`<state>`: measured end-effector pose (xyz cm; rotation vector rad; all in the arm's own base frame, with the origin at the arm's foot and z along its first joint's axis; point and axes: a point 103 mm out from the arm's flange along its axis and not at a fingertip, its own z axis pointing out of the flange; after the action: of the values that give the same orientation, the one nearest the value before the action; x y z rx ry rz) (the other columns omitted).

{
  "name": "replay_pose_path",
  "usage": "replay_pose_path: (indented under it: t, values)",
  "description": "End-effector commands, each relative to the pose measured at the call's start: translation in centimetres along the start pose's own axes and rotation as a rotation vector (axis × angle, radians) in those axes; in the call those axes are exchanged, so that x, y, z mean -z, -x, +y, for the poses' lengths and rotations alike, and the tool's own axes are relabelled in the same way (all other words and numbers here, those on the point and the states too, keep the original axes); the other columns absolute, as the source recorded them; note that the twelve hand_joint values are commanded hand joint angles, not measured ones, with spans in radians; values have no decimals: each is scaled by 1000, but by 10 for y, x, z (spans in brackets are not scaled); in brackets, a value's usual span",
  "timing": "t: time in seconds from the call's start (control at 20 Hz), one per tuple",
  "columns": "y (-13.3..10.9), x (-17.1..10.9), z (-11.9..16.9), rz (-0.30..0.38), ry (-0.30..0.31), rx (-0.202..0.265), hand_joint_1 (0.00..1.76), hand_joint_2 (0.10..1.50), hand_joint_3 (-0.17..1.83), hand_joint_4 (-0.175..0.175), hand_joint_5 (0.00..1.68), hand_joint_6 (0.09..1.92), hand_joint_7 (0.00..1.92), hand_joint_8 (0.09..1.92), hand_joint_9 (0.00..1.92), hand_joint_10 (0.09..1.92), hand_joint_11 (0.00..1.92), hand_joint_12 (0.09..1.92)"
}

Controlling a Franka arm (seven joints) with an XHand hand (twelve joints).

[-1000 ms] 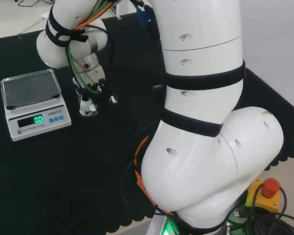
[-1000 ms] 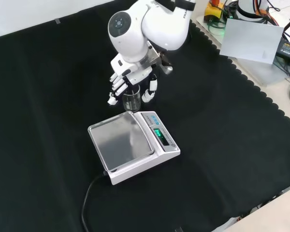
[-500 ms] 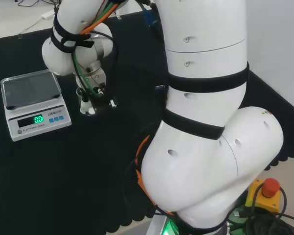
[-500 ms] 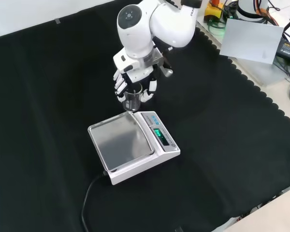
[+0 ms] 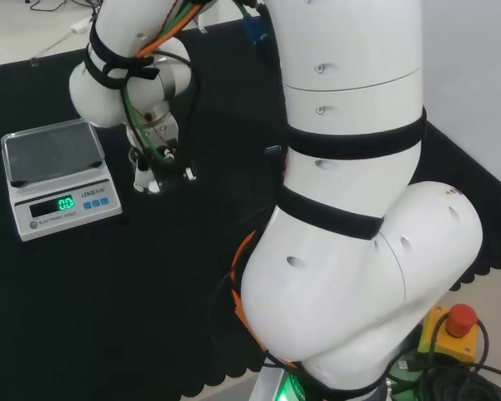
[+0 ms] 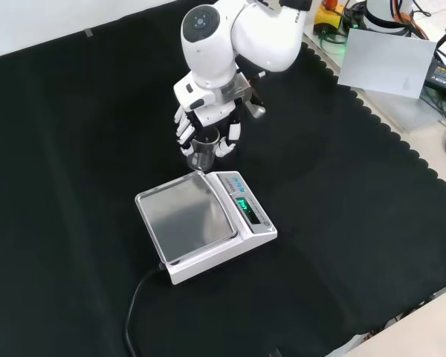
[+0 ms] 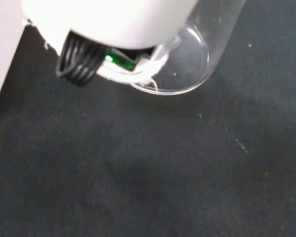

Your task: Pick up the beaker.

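**Operator:** Black cloth covers the tabletop (image 6: 372, 223). Where is the beaker?

**Technician:** In the front view the beaker (image 6: 203, 153) sits in the upper middle of the frame, just above the top corner of the scale (image 6: 204, 223). In the head view the beaker (image 5: 147, 178) is at centre left, just right of the scale (image 5: 58, 175).

**Operator:** State of the hand?

**Technician:** The hand (image 6: 206, 126) comes down from the top of the front view. Its fingers (image 6: 184, 132) curl round one side of the glass and the thumb (image 6: 233, 135) closes on the other, so it is gripping the beaker. Whether the base has left the cloth cannot be told.

**Operator:** How should the lift be done?

**Technician:** My judgement:
1. Raise straight up, keeping the beaker upright.
2. Hold the grip unchanged; clear glass may slip.
3. Stay clear of the scale's corner; it is close enough to clip.
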<state>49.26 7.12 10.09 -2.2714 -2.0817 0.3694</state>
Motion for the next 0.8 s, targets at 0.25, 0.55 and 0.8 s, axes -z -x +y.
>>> replay_pose_path:
  t: [0.25, 0.55, 0.8]
  values:
    - [9, 62, -2, -23, 9, 16, 1214, 482, 757, 33, 763, 1072, 852, 799, 1028, 621, 861, 1208]
    - [6, 105, 5, -52, 58, 24, 1219, 480, 764, 30, 759, 1077, 850, 801, 1045, 617, 889, 1198]
    - [-18, 130, 20, -55, 96, 50, 1222, 476, 774, 26, 756, 1082, 852, 803, 1065, 603, 909, 1177]
